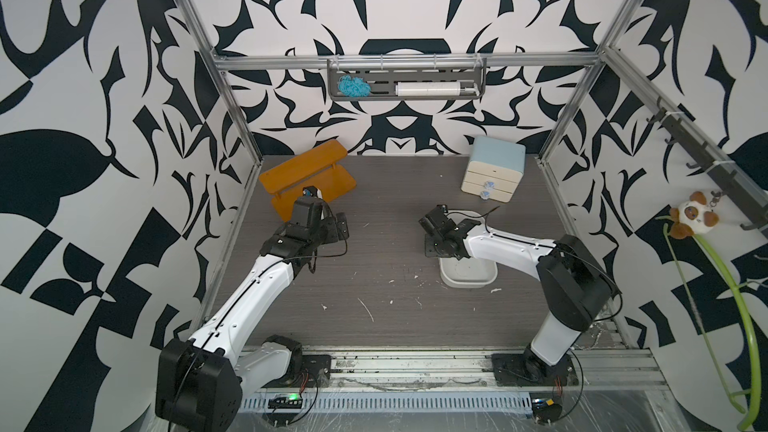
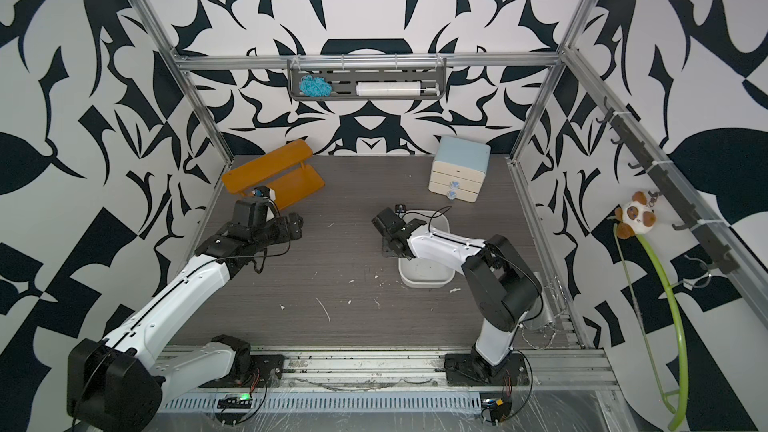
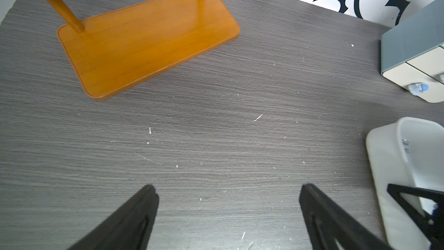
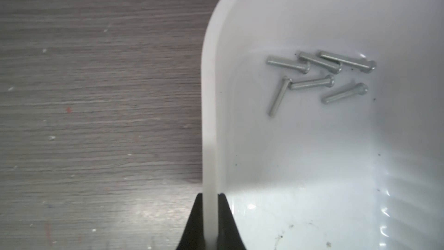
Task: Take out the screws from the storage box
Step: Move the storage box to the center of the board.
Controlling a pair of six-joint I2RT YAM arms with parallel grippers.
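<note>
Well left of box [image 1: 469, 283]: orange stand [image 1: 307, 172] on table [image 1: 374, 276]. Nearer box, also to its left: left tool [image 3: 225, 188], fingers wide apart, gripping nothing. On box's left wall: right tool [image 4: 210, 196], clamped on rim, one finger inside, one outside. Inside box, toward far end: six screws [image 4: 319, 78], lying loose together. Behind box: cabinet [image 1: 492, 172].
</note>
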